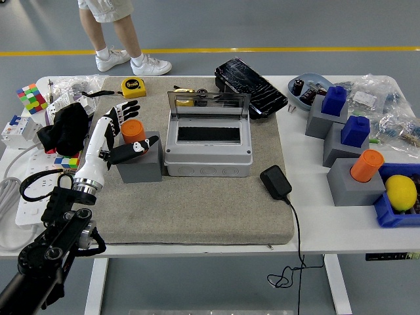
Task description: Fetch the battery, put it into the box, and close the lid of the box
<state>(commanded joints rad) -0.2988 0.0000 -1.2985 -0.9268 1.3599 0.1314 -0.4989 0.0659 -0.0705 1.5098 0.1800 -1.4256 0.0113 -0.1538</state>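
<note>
Orange battery [133, 130] in a grey block [140, 167] — grey box [207, 157], clear lid [208, 105].

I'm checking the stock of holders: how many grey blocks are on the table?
4. One grey block on the mat beside the left hand; three at the right: rear, middle and front. Clutter may hide more.

This looks like a robot test lab or workshop. The white table [197, 239] stands on a smooth grey floor with a yellow line [216, 50] painted across it at the far side. A person's legs [117, 33] in white shoes stand there. The table holds work stuff: a yellow tape measure [134, 86], a power strip [29, 190], grey blocks [353, 182] and bags of small parts [387, 105].
</note>
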